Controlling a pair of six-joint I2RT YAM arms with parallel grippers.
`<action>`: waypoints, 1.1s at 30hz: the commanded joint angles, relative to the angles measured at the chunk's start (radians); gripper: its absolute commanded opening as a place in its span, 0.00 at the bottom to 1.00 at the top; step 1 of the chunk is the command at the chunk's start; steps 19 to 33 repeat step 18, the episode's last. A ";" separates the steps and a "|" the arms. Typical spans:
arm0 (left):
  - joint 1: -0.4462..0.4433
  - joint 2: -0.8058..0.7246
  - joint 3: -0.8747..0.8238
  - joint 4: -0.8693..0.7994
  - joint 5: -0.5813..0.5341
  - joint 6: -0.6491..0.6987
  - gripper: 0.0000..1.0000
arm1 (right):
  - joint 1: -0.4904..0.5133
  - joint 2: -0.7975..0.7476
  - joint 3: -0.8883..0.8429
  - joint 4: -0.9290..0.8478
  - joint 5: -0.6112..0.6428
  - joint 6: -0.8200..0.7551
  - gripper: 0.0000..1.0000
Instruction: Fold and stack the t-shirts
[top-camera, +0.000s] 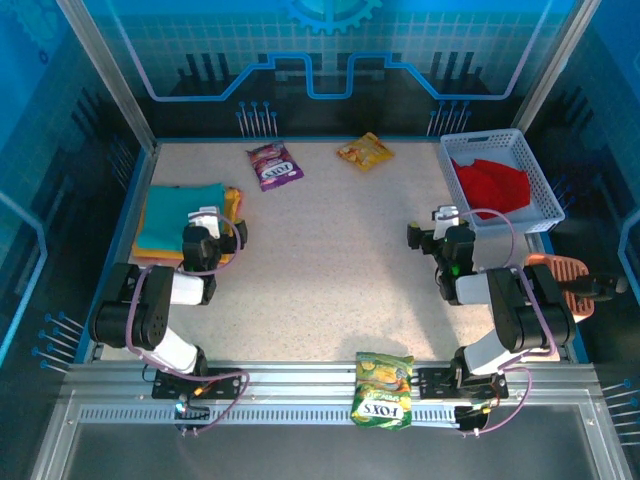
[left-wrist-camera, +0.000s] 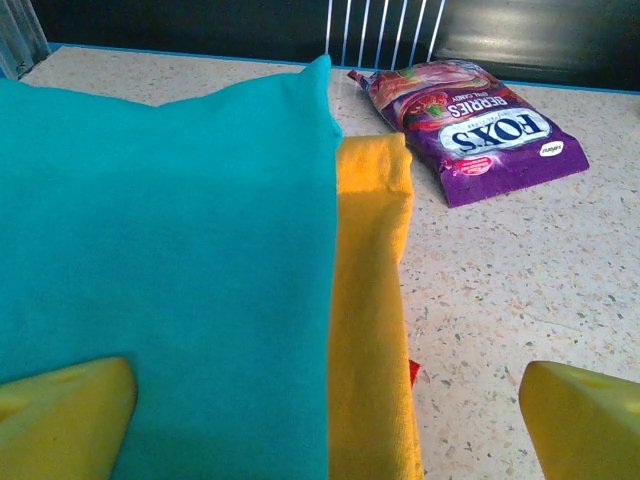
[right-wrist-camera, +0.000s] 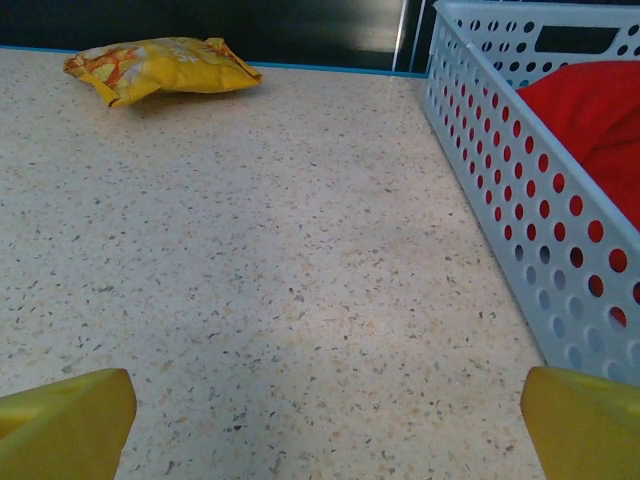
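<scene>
My left gripper (left-wrist-camera: 328, 425), spread wide, hangs over the teal shirt (top-camera: 180, 215) lying on the yellow shirt (top-camera: 232, 203) at the worktop's left edge. My right gripper (right-wrist-camera: 325, 425), also spread, sits near the far-right basket (top-camera: 541, 187) holding the red shirt (top-camera: 492, 184). A purple packet (top-camera: 274, 164) and a yellow packet (top-camera: 365, 151) lie by the far edge.

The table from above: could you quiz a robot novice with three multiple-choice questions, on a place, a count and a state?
1. Where is the red t-shirt? A. on the floor B. in the white basket C. on a shelf
2. How many snack packets are there? A. one B. three C. five
3. The left pincer and right pincer are: A. open, empty B. shut on a shirt C. shut on a packet

Answers: 1 B, red cloth lies inside the basket walls. 2 B, a purple packet, a yellow packet and a green packet. 3 A, both pairs of fingers stand wide apart, gripping nothing.
</scene>
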 joint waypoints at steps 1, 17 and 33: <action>-0.004 -0.007 0.018 -0.017 0.025 0.008 0.99 | 0.010 0.005 0.015 0.024 0.035 -0.024 1.00; -0.004 -0.007 0.018 -0.016 0.025 0.008 0.99 | 0.007 0.005 0.015 0.019 0.024 -0.025 1.00; -0.004 -0.006 0.019 -0.016 0.026 0.008 0.99 | 0.008 0.005 0.014 0.022 0.025 -0.026 0.99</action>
